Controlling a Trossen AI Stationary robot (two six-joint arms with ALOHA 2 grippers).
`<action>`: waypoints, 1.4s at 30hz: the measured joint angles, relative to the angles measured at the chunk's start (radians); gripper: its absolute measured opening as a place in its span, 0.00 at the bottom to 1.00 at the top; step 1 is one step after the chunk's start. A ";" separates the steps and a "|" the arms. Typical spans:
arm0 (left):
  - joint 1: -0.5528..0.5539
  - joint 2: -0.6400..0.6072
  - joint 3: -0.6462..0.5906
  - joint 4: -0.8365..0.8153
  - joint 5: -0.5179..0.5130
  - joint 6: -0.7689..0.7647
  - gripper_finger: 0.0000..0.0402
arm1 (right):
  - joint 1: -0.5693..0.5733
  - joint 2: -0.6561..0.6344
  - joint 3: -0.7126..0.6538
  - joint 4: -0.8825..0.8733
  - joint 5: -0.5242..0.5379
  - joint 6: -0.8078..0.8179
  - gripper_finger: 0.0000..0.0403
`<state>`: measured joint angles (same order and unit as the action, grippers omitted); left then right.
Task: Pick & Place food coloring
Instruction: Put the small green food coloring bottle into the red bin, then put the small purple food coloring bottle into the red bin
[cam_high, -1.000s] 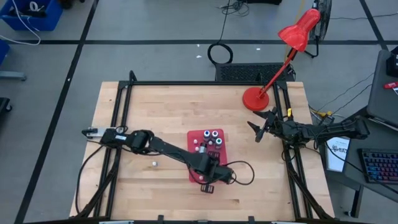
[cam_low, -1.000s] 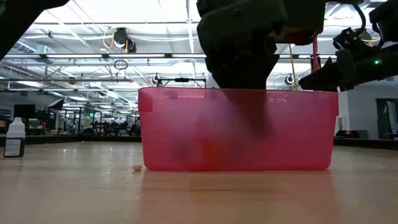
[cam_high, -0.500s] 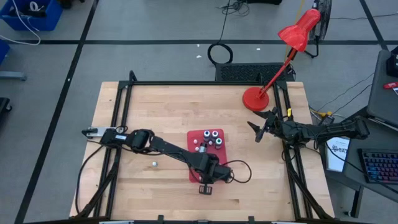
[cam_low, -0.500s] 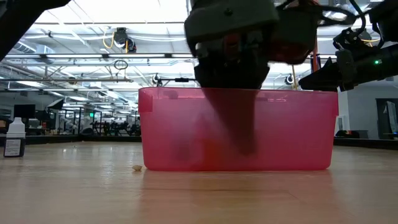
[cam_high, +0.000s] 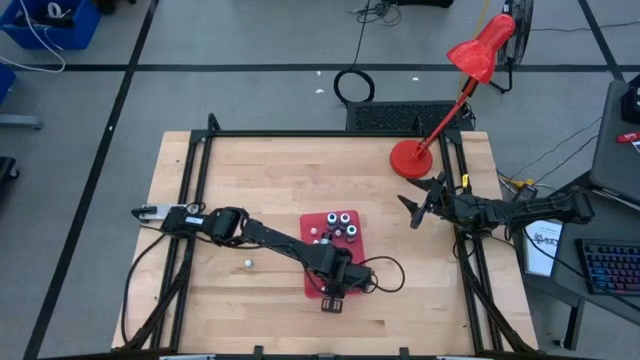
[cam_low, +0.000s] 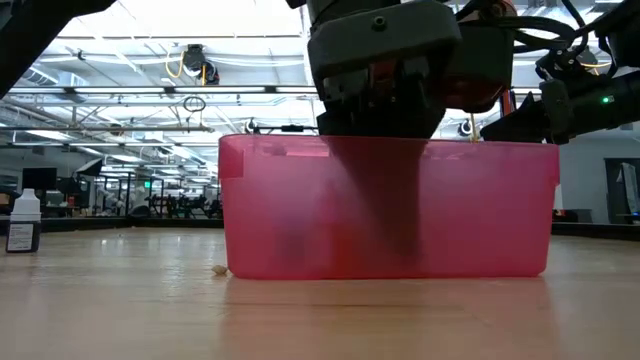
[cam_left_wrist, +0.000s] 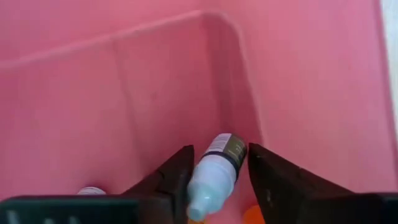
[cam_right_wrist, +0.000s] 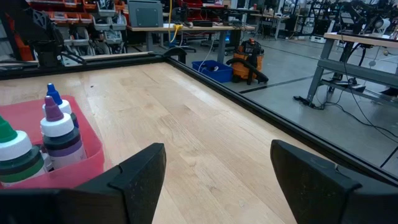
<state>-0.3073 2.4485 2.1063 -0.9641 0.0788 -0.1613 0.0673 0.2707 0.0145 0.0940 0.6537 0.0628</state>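
One bottle btwn left tool fingers, in red bin.

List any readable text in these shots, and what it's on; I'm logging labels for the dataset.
None can be read.
Bottle between the left end effector fingers: dark label band, print too blurred.
White bottle far left in the low view: label too small.
Paper beside the table: print too small.
Bottles in the red bin: labels unreadable.

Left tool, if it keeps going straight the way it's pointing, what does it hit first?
Probably the small bottle lying between the left tool's open fingers, then the red bin's floor right behind it; depth is unclear.
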 joint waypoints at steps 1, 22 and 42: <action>-0.001 0.000 0.000 0.000 0.000 -0.002 0.40 | 0.000 0.000 0.000 0.000 0.000 0.000 0.69; -0.043 -0.039 0.237 -0.103 -0.006 0.047 0.53 | 0.000 0.000 0.000 0.000 0.000 0.000 0.69; -0.333 -0.196 0.170 -0.599 -0.256 -0.548 0.53 | 0.000 0.002 0.000 0.000 0.000 -0.019 0.69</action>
<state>-0.6399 2.2528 2.2764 -1.5627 -0.1768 -0.7094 0.0669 0.2726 0.0143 0.0940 0.6537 0.0437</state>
